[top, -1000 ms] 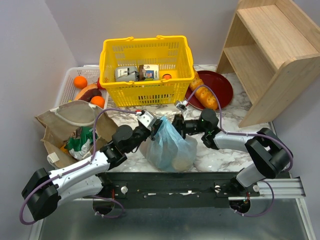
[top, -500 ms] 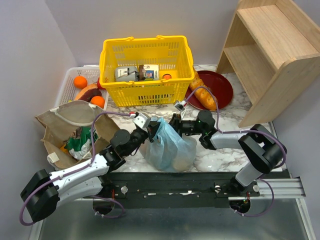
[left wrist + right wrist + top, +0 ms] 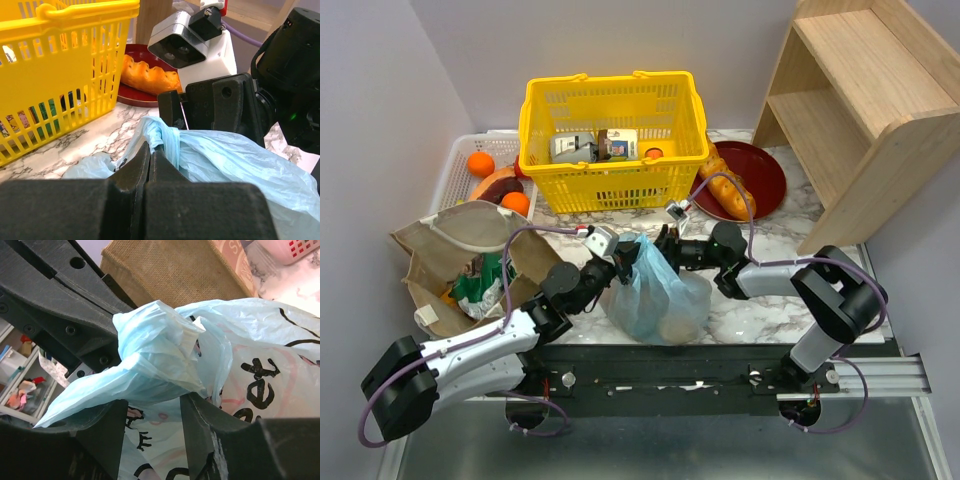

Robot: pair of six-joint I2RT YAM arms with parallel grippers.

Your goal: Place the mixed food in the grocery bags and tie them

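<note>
The light-blue bag (image 3: 655, 290) sits on the tabletop (image 3: 740, 318) just in front of the yellow basket (image 3: 615, 130), its neck pinched in the left hand (image 3: 623, 258) — the right hand (image 3: 662, 245) half-parted around the knot (image 3: 150, 335), which may unravel if slack.

blue bag (image 3: 658, 296): thin crinkled plastic | tan bag (image 3: 428, 252): coarse weave | basket (image 3: 620, 186): glossy plastic

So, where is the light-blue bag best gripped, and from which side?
Grip the twisted neck atop the light-blue bag, coming level from the robot's right: there the plastic bunches into one narrow strand, whereas the body below is wide and slack.
</note>
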